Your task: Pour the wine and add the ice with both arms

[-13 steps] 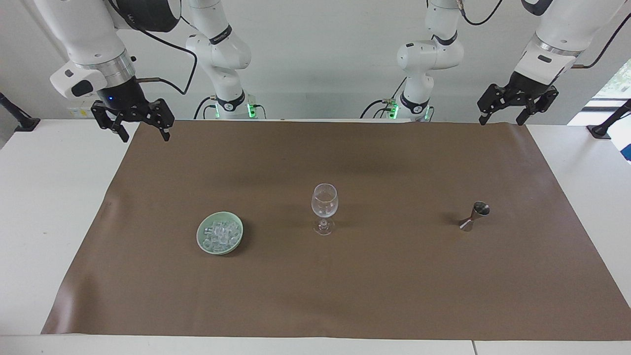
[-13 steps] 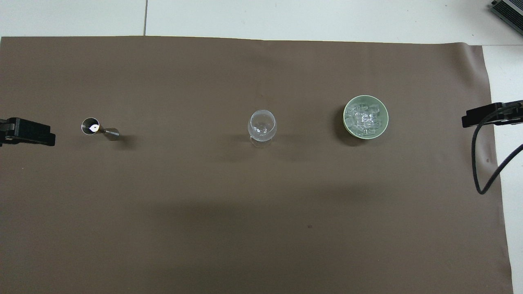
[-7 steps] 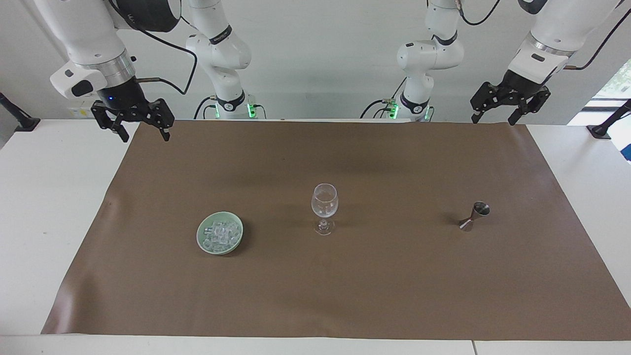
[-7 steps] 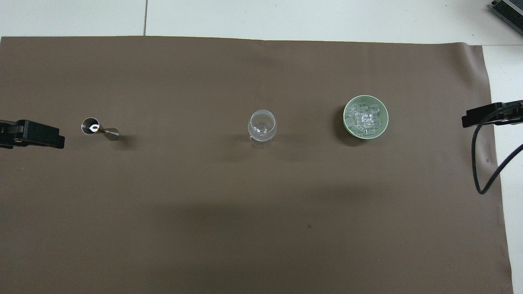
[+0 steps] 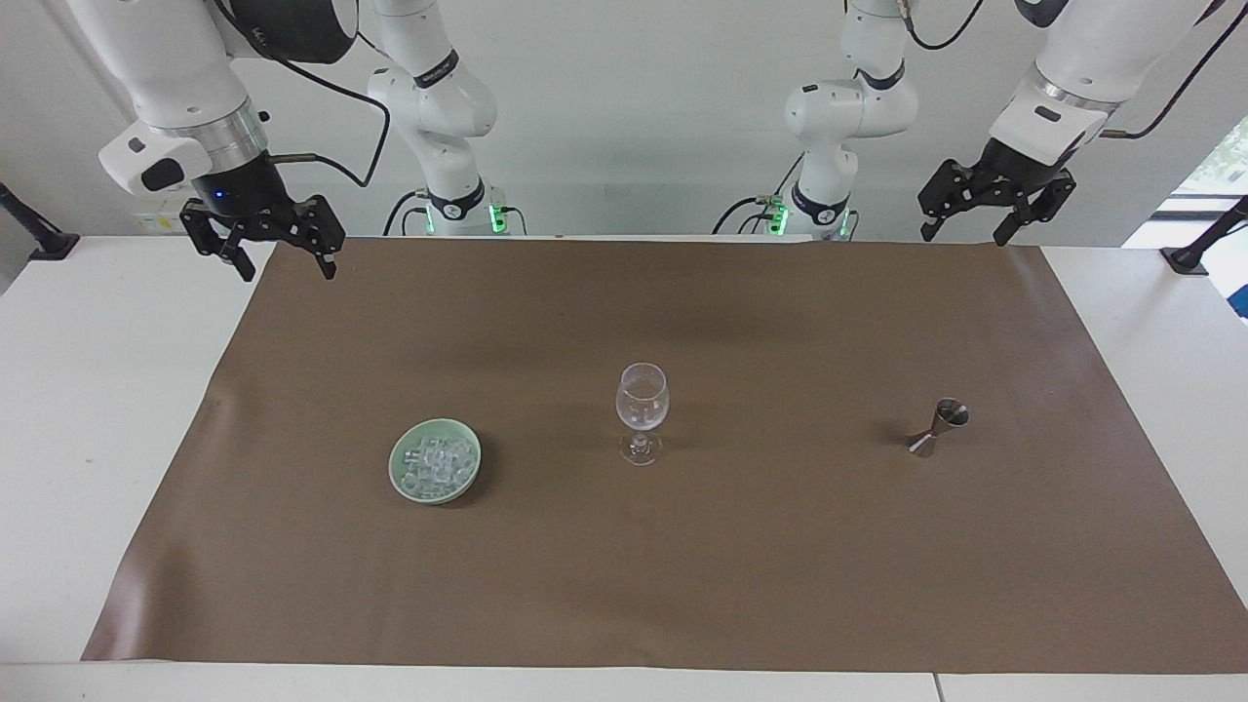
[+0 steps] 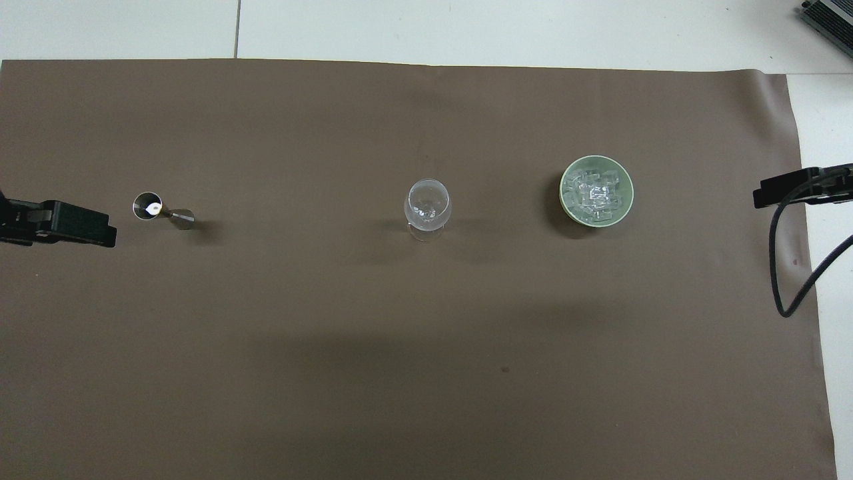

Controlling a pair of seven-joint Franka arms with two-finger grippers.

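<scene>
An empty clear wine glass (image 5: pixel 642 402) (image 6: pixel 427 202) stands upright mid-mat. The ice (image 5: pixel 436 464) (image 6: pixel 596 193) is heaped in a pale green dish (image 5: pixel 399 458) (image 6: pixel 564 200) beside the glass, toward the right arm's end. A small steel jigger (image 5: pixel 942 427) (image 6: pixel 157 210) stands toward the left arm's end. No wine shows. My left gripper (image 5: pixel 963 234) (image 6: pixel 73 223) hangs open and empty in the air over the mat at the left arm's end. Over the mat's edge at the right arm's end, the right gripper (image 5: pixel 286 270) (image 6: pixel 793 188) waits open and empty.
A brown mat (image 5: pixel 741 546) covers most of the white table (image 5: pixel 88 409). A black cable (image 6: pixel 783 280) loops down from the right arm over the mat's edge. Black clamp arms (image 5: pixel 1204 239) sit at the table's ends.
My left gripper has shifted a little over the mat, toward the jigger in the overhead view. The right arm and the things on the mat have not moved.
</scene>
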